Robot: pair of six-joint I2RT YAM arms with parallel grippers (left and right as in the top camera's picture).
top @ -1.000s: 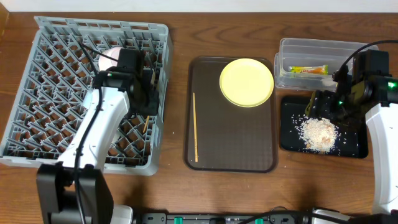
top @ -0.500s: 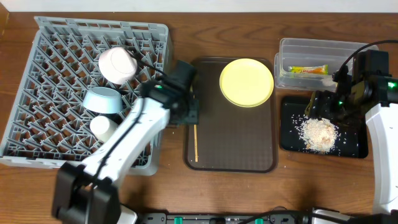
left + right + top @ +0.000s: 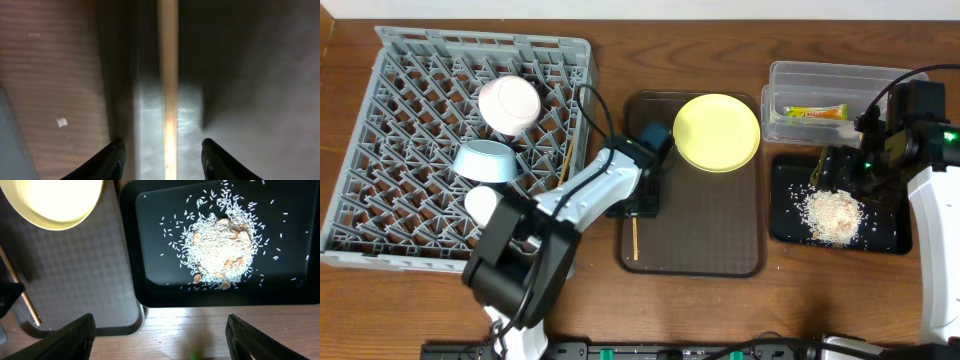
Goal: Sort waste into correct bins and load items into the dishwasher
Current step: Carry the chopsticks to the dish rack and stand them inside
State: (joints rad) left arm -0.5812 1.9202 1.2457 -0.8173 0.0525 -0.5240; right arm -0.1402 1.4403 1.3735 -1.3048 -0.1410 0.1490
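The chopstick point(image 3: 169, 75) I'm after lies flat along the left edge of the brown tray point(image 3: 700, 230), running lengthwise. I judge it light, stiff and thin. It is likely to roll or pivot if pinched off-centre, and it lies flush on the tray floor, so there is little to get under. I'd take it near its middle, across its width, pressing down to the tray. In the left wrist view the left gripper point(image 3: 162, 145) straddles it. Its fingers point(image 3: 112, 160) stand partly apart with a gap on each side, holding nothing. The plate point(image 3: 716, 132) sits in the tray's upper right corner as the overhead shows it. It looks rigid and probably slick, best taken by the rim.

Left of the tray, the rack point(image 3: 470, 40) holds a white bowl point(image 3: 508, 103), a blue bowl point(image 3: 485, 160), a cup point(image 3: 480, 205) and a second chopstick point(image 3: 562, 165) among the pegs. Right of the tray, the tub point(image 3: 840, 72) holds the wrapper point(image 3: 815, 113). Below it, the black bin point(image 3: 785, 230) holds a heap of rice with a few peanuts point(image 3: 832, 215). The right gripper point(image 3: 160, 322) hangs over that bin, its fingers wide and empty.
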